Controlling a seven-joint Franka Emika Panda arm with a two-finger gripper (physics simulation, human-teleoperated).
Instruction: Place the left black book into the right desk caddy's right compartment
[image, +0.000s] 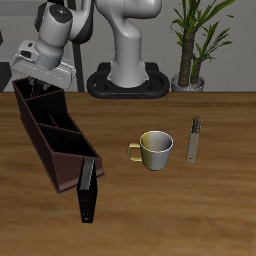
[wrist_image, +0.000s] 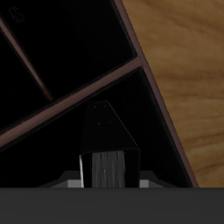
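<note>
My gripper (image: 42, 84) is over the back end of the right desk caddy (image: 58, 150), a long maroon-brown box with black inner walls. In the wrist view the gripper (wrist_image: 109, 180) is shut on the left black book (wrist_image: 107, 144). The book hangs end-down into the black compartment between a maroon divider (wrist_image: 74, 94) and the caddy's outer wall (wrist_image: 156, 83). The book's pale page edge shows between the fingers. In the exterior view the held book is mostly hidden by the gripper and the caddy walls.
The other black book (image: 87, 192) stands by the caddy's front end. A cream mug (image: 155, 150) with a yellow handle sits mid-table, with a thin grey book (image: 194, 139) beside it. A potted plant (image: 195, 45) stands at the back.
</note>
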